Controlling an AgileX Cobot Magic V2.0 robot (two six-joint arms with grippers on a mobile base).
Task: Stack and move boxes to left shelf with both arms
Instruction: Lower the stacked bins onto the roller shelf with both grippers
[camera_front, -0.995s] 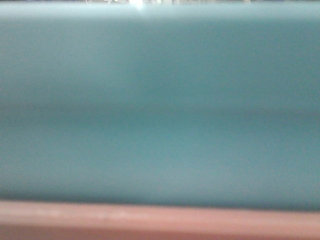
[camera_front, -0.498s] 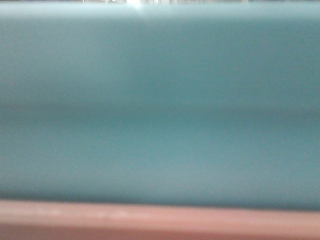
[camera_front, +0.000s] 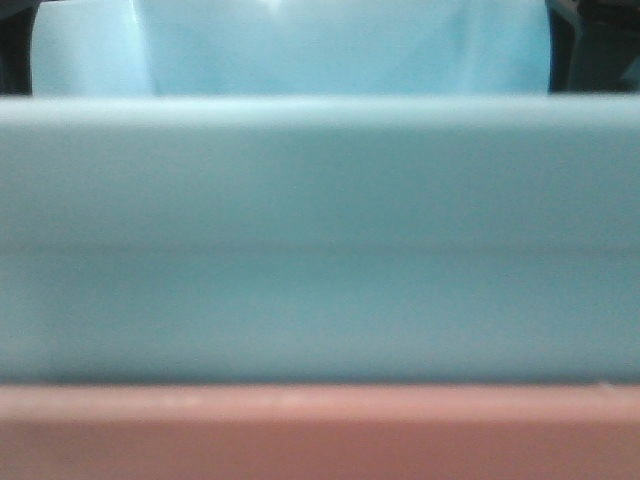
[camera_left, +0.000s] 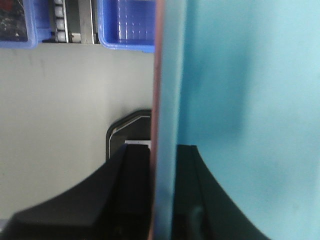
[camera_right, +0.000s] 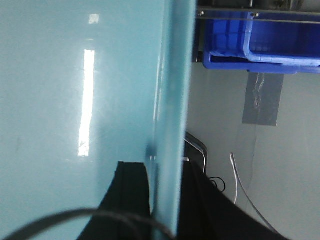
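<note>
The light blue box (camera_front: 320, 250) fills the front view, nested in the salmon pink box (camera_front: 320, 430), whose rim runs along the bottom edge. Over the blue near wall I see into its inside. In the left wrist view my left gripper (camera_left: 161, 155) is shut on the stacked walls, with a thin pink edge (camera_left: 154, 100) outside and the blue box (camera_left: 240, 100) inside. My right gripper (camera_right: 165, 172) is shut on the opposite blue wall (camera_right: 172, 100). A roller rail of the left shelf (camera_left: 60, 17) shows at the top of the left wrist view.
Royal-blue ribbed crates (camera_left: 127, 25) (camera_right: 260, 45) sit on the rack ahead of both wrists. A pale surface (camera_left: 60, 100) lies below the left side. On the right are a grey tape patch (camera_right: 262, 97) and a thin white cable (camera_right: 240, 185).
In the front view the blue wall has dropped lower in the frame, so the box's inside now shows above its rim. The picture is also brighter.
</note>
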